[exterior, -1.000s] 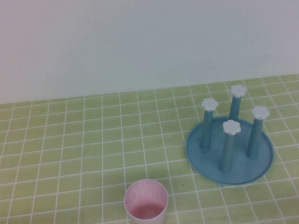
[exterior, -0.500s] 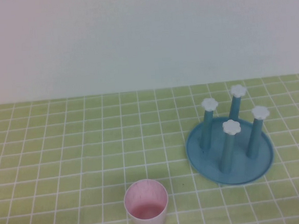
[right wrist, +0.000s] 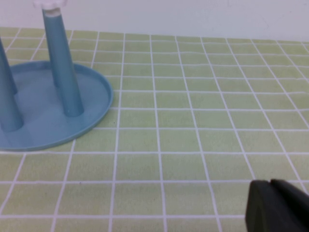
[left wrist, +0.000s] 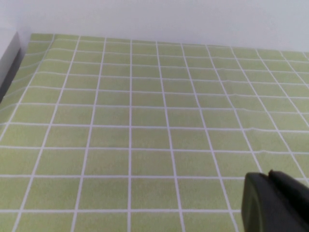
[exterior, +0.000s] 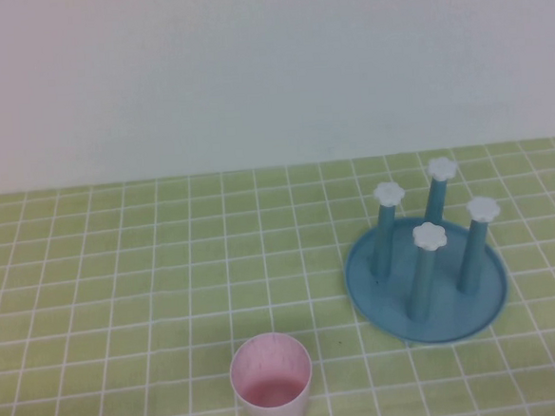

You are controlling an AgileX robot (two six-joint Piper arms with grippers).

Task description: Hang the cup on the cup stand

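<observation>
The pale pink cup (exterior: 272,383) stands upright, mouth up, near the table's front edge in the high view. To its right and farther back sits the round blue cup stand (exterior: 427,297) with white-capped upright pegs; part of its tray (right wrist: 43,128) and pegs shows in the right wrist view. Neither arm appears in the high view. My left gripper (left wrist: 270,175) is shut and empty over bare green cloth. My right gripper (right wrist: 271,183) is also shut and empty, some way off the stand's rim. The cup does not show in either wrist view.
A green tablecloth (exterior: 120,276) with a white grid covers the table. A pale wall (exterior: 249,77) rises behind its back edge. In the left wrist view the cloth's edge (left wrist: 14,63) meets a dark strip.
</observation>
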